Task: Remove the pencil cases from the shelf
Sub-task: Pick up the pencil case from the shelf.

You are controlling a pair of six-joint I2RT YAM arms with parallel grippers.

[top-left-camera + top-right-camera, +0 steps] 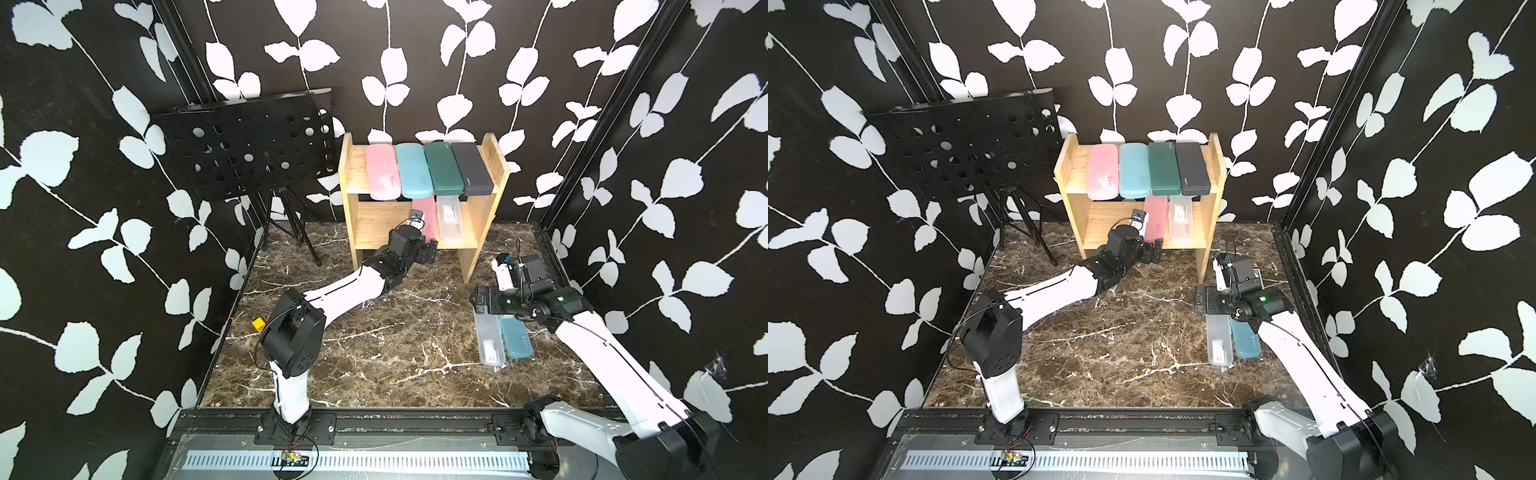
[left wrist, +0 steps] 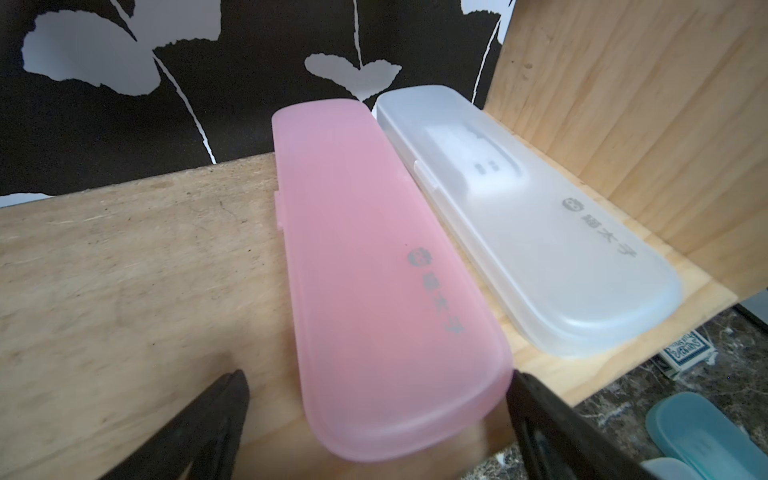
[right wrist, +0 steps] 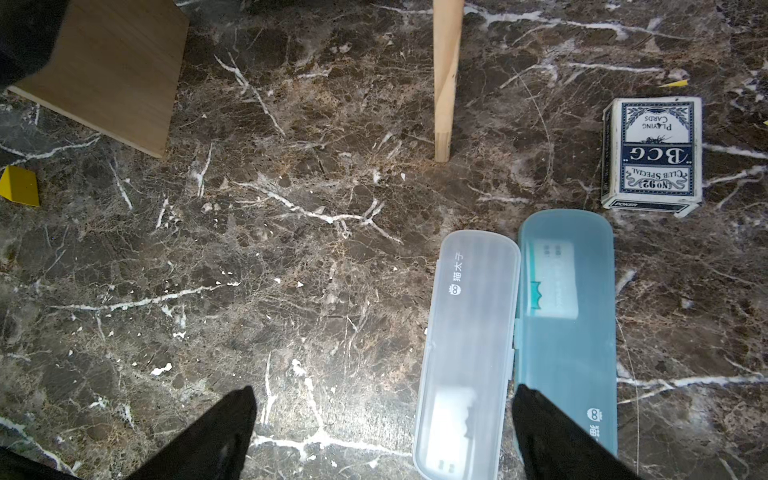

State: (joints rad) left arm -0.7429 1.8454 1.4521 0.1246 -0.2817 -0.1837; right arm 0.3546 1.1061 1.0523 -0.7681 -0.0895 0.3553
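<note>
The wooden shelf (image 1: pixel 347 174) stands at the back. Its upper board holds pink (image 1: pixel 382 172), light blue (image 1: pixel 412 170), dark green (image 1: pixel 442 168) and dark grey (image 1: pixel 471 168) pencil cases side by side. A pink case (image 2: pixel 365 266) and a frosted clear case (image 2: pixel 540 232) lie on the lower board. My left gripper (image 2: pixel 376 380) is open at that board's front edge, with the pink case's near end between its fingers. A clear case (image 3: pixel 469 345) and a light blue case (image 3: pixel 569 307) lie on the floor. Above them hangs my right gripper (image 3: pixel 382 399), open and holding nothing.
A black perforated music stand (image 1: pixel 249 145) on a tripod stands left of the shelf. A playing-card box (image 3: pixel 652 156) lies on the marble floor by the shelf's right leg (image 3: pixel 444 83). A small yellow block (image 1: pixel 258 323) sits near the left arm's base.
</note>
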